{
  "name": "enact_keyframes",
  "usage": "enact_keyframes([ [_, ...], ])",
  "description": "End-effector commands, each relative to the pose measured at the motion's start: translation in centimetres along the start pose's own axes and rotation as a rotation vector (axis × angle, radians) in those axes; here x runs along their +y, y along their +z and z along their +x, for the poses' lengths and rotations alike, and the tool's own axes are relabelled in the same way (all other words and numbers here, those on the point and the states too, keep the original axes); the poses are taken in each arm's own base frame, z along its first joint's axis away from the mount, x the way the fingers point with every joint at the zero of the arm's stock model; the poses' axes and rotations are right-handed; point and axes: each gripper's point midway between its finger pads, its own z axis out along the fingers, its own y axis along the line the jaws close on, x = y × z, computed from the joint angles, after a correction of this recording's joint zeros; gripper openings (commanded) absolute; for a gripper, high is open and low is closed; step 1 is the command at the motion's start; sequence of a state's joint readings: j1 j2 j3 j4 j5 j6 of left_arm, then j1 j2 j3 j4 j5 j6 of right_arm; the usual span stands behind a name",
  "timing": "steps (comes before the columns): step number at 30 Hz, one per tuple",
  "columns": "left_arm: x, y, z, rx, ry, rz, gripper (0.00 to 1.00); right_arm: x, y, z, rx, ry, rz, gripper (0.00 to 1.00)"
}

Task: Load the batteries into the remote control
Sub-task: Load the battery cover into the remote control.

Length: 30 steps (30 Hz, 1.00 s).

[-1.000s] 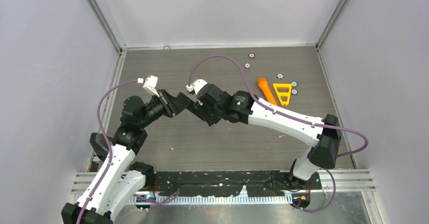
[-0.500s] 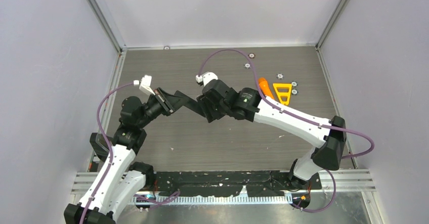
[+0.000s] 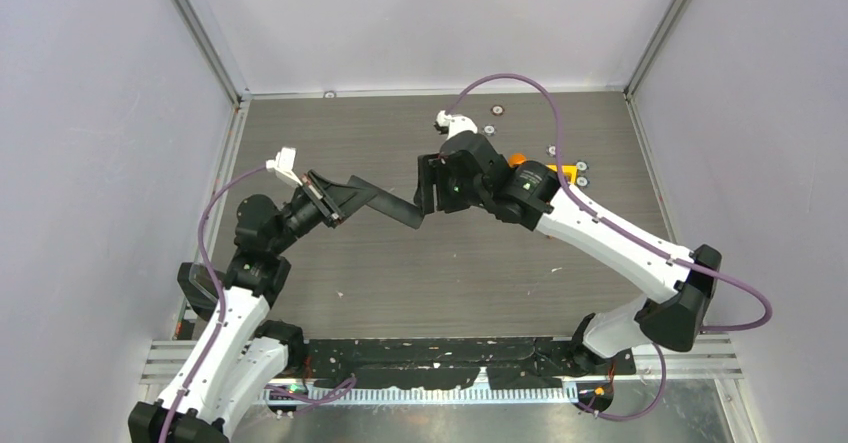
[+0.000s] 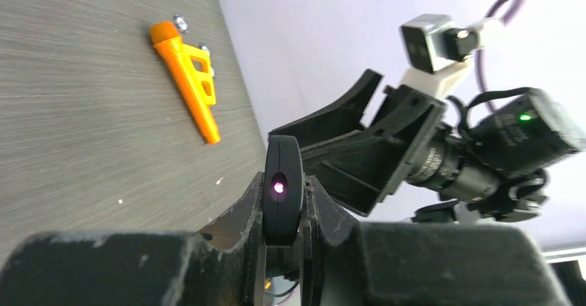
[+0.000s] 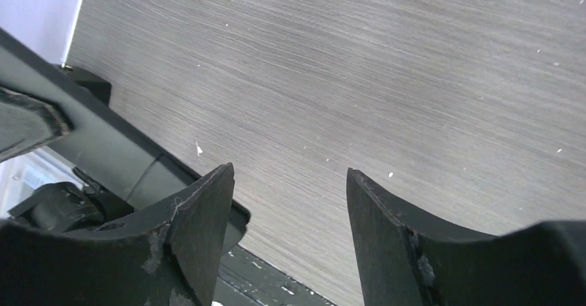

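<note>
the remote control is held above the table, a black bar pointing rightward out of the left gripper, which is clamped tight on its near end. the right gripper hangs just at the bar's far tip, fingers spread apart, nothing between them. an orange flashlight lies on the table further off.

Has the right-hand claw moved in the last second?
Yes. The right gripper has swung rightward and toward the far side, nearer the flashlight, which its arm now mostly covers.
</note>
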<state>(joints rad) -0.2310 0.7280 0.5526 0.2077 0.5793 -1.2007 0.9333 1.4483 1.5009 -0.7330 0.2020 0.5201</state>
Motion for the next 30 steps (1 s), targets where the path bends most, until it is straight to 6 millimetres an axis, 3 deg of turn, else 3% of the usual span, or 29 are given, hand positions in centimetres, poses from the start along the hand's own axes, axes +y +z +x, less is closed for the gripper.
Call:
enact_keyframes([
  [1,-3.7,-0.5,-1.4,-0.055,-0.025,0.132,0.00,1.8,-2.0,-2.0,-0.076,0.145,-0.131,0.68],
  [14,-3.0,-0.2,-2.1,-0.089,-0.376,0.129,0.00,4.6,-7.5,-6.6,-0.295,0.378,-0.400,0.92],
  [21,-4.3,-0.5,-3.2,-0.129,-0.456,0.211,0.00,6.3,-7.2,-4.8,-0.188,0.455,-0.508,0.91],
  [30,-5.2,-0.9,-3.4,-0.131,-0.472,0.250,0.00,6.1,-6.2,-3.5,-0.144,0.544,-0.516,0.80],
])
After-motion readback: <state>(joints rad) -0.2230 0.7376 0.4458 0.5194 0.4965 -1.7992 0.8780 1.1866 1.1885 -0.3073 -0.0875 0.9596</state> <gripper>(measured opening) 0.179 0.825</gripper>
